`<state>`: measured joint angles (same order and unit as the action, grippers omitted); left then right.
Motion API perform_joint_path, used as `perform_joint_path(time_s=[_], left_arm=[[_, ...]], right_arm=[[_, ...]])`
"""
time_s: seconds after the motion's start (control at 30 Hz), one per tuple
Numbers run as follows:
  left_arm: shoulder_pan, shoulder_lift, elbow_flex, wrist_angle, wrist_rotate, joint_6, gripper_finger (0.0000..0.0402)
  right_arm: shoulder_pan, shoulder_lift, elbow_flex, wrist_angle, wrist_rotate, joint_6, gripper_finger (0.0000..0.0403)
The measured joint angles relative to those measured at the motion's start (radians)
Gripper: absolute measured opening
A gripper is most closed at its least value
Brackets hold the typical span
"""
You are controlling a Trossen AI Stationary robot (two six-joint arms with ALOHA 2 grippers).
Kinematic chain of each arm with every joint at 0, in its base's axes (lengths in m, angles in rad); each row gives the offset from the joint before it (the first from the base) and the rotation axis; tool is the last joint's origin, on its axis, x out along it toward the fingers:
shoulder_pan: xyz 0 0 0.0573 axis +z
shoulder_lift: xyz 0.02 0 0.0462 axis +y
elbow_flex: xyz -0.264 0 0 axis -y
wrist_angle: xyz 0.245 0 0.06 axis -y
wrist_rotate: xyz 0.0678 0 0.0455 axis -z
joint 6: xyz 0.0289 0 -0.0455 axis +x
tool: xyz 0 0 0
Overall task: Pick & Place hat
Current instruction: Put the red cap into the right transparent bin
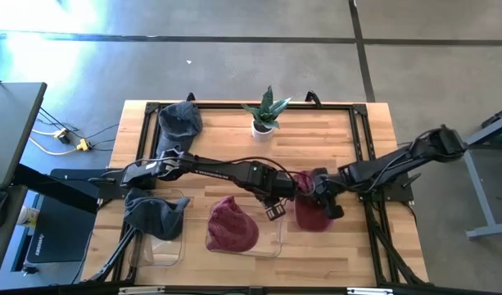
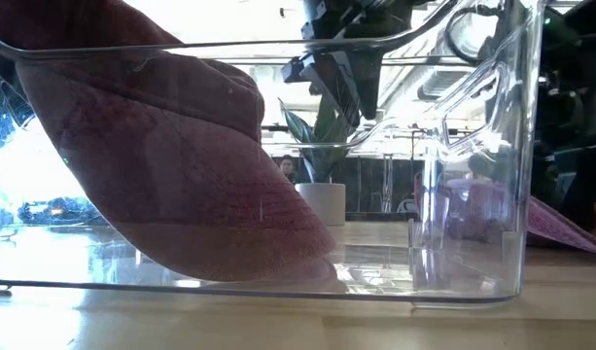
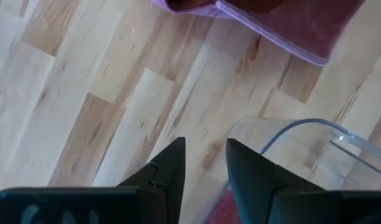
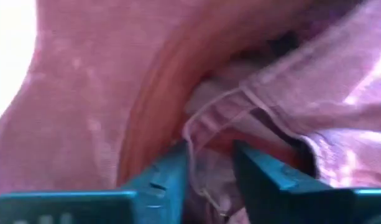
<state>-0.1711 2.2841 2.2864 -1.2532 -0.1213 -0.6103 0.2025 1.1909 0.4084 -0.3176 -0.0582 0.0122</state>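
Note:
One maroon hat [image 1: 232, 225] [image 2: 161, 165] lies in the middle clear bin [image 1: 277, 238] [image 2: 473, 146]. A second maroon hat [image 1: 310, 216] [image 4: 84, 93] rests on the table just right of that bin. My right gripper [image 1: 326, 205] [image 4: 209, 171] is down on it and closing on its cloth. My left gripper [image 1: 272, 210] [image 3: 204, 158] hovers over the bin's right rim [image 3: 314, 134], open by a narrow gap and holding nothing. The second hat's edge [image 3: 283, 28] shows beyond it. My right gripper has the second maroon hat between its two parted fingers [image 4: 168, 177], at a stitched edge of the cloth [image 4: 206, 124] by the hat's opening. One layer or several, I cannot tell. It comes in slanting down from the table's right side, and the hat lies on the table.
A grey hat [image 1: 152, 215] lies in the left clear bin [image 1: 165, 246], and another grey hat [image 1: 179, 120] sits at the far left corner. A potted plant [image 1: 264, 115] [image 2: 322, 204] stands at the far edge. The two arms are close together at the table's middle.

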Motion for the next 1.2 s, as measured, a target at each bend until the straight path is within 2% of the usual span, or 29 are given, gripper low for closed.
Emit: perform_joint_path(time_s=[0.17,0.33,0.4,0.6,0.67,0.77,0.83,0.9,1.07,1.13,1.2], left_arm=[[0.001,0.000,0.000,0.001,-0.032,0.001,0.0110],[0.002,0.000,0.000,0.001,-0.048,0.001,0.0110],[0.002,0.000,0.000,0.002,-0.053,0.001,0.0110],[0.014,0.000,0.000,-0.001,-0.075,0.001,0.0110],[0.014,0.000,0.000,-0.002,-0.077,0.000,0.0110],[0.015,0.000,0.000,-0.002,-0.077,0.000,0.0110],[0.014,0.000,0.000,-0.002,-0.067,0.001,0.0110],[0.014,0.000,0.000,-0.003,-0.056,0.002,0.0110],[0.014,0.000,0.000,-0.005,-0.051,0.002,0.0110],[0.014,0.000,0.000,-0.006,-0.051,0.002,0.0110],[0.014,0.000,0.000,-0.005,-0.051,0.003,0.0110]], right_arm=[[0.056,-0.001,0.002,0.009,0.026,-0.017,0.0014],[0.085,-0.015,0.061,-0.060,0.073,0.044,0.0019],[0.088,-0.028,0.102,-0.105,0.074,0.067,0.0007],[0.105,-0.068,0.181,-0.116,-0.003,0.202,0.0003],[0.115,-0.066,0.172,-0.117,0.014,0.232,0.0003],[0.119,-0.065,0.134,-0.118,0.142,0.258,0.0019],[0.114,-0.065,0.113,-0.112,0.173,0.195,0.0041],[0.100,-0.065,0.092,-0.111,0.159,0.135,0.0075],[0.066,-0.065,0.012,-0.063,0.046,0.032,0.0164],[0.066,-0.065,-0.015,-0.053,0.059,0.017,0.0180],[0.065,-0.065,-0.030,-0.023,0.050,0.008,0.0178]])
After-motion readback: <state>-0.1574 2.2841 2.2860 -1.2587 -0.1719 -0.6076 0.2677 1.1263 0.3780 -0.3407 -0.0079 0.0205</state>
